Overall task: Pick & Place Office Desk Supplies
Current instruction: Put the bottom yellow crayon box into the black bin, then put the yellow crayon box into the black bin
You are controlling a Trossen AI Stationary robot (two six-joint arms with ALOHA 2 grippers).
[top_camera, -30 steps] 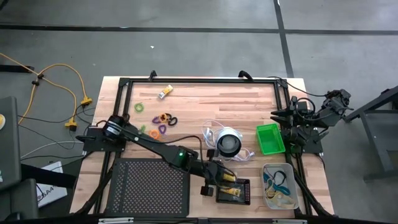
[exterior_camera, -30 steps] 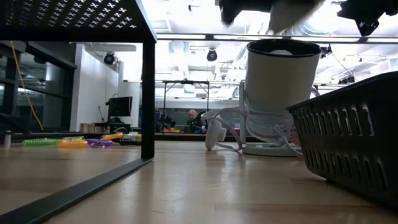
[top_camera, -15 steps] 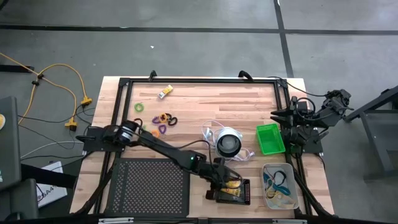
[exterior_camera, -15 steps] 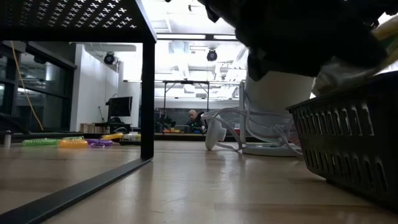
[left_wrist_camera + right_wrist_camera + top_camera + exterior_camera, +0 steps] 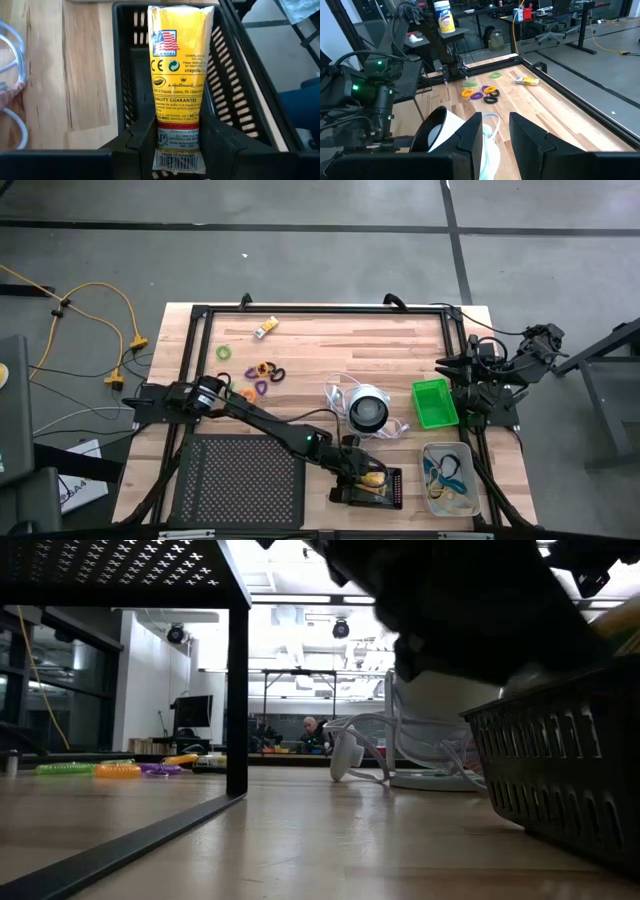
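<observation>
Left wrist view: yellow pack (image 5: 178, 85) lengthwise outward from left hand (image 5: 178, 147).

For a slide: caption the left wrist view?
Left gripper holds a yellow pack over the black tray.

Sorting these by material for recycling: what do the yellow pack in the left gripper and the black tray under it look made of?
Yellow pack: apparently glossy plastic film, judging by its sheen, crinkles and crimped end. Black tray: probably matte moulded plastic, with slotted walls. The left gripper grips the pack.
</observation>
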